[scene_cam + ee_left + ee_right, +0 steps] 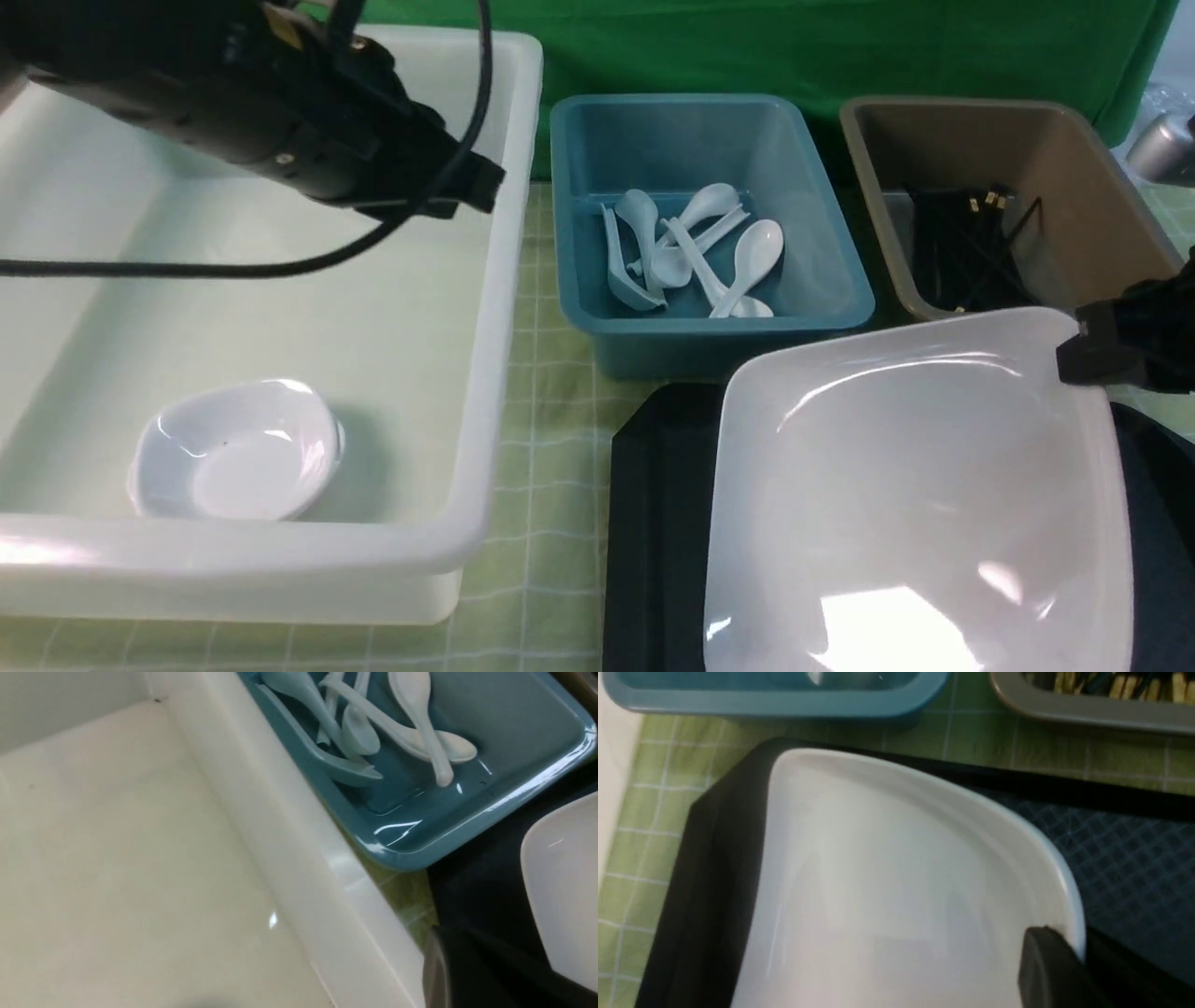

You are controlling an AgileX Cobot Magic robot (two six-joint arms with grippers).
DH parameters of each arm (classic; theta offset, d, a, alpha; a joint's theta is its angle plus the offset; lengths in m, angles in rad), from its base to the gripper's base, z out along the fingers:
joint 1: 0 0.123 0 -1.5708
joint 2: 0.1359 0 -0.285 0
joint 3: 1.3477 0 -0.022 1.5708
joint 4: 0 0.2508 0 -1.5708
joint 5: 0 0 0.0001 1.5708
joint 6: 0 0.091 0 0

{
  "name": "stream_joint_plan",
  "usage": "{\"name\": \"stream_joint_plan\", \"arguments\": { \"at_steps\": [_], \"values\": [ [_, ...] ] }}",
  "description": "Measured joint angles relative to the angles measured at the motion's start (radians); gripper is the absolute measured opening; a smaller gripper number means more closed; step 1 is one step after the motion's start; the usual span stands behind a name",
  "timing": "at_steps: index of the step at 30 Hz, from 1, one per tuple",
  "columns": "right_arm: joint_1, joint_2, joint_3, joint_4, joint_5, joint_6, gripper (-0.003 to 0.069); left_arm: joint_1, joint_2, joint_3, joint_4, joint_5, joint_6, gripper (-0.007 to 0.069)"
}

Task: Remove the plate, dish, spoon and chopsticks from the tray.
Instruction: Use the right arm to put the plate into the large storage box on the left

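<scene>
Green cloth [794, 56] hangs behind the worktop, which is covered with a pale green checked cloth [560, 476]. Over the black tray [653, 560] is the large white plate [887, 467], tilted, with glare on its glossy face. The jaws of the right gripper [1075, 353] are clamped on the plate's rim near its far right corner, and the plate spreads out to the left of them in the front view. Whether any part of the plate touches the tray is hard to tell. The tray's cut corner and dark side show beyond the plate's left edge, and more of the tray shows on the right, where the right wrist view gives it a fine textured surface.

Just beyond the tray sits a blue tub [719, 327] with several white soup spoons [639, 219] piled inside, bowls and handles crossing. To the right of that tub, a brown tub [1055, 233] holds a bunch of black chopsticks [971, 243] with gold-tan tips.

On the left is a big white tub [495, 373]. In its near part sits a small white oval dish [243, 457], tipped a little, its hollow showing. The left gripper [484, 191] hangs over this tub near its right wall, its jaws together with nothing between them, well apart from the plate. A black cable [308, 266] loops in front of the left arm.
</scene>
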Motion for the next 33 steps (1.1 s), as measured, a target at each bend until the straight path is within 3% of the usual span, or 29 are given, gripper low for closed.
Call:
{"name": "stream_joint_plan", "arguments": {
  "at_steps": [12, 25, 33],
  "values": [
    [0.038, 0.004, -0.389, 0.129, 0.037, -0.003, 0.0053, 0.251, -0.057, 0.000, 0.006, 0.073, 0.000, 0.0003],
    [0.410, 0.538, -1.052, 0.168, -0.140, 0.057, 0.0053, 0.380, -0.132, 0.000, -0.074, 0.106, 0.000, 0.0003],
    [0.517, 0.876, -1.350, 0.170, -0.249, 0.113, 0.0053, 0.381, -0.175, 0.000, -0.114, 0.146, 0.023, 0.0003]
  ]
}}
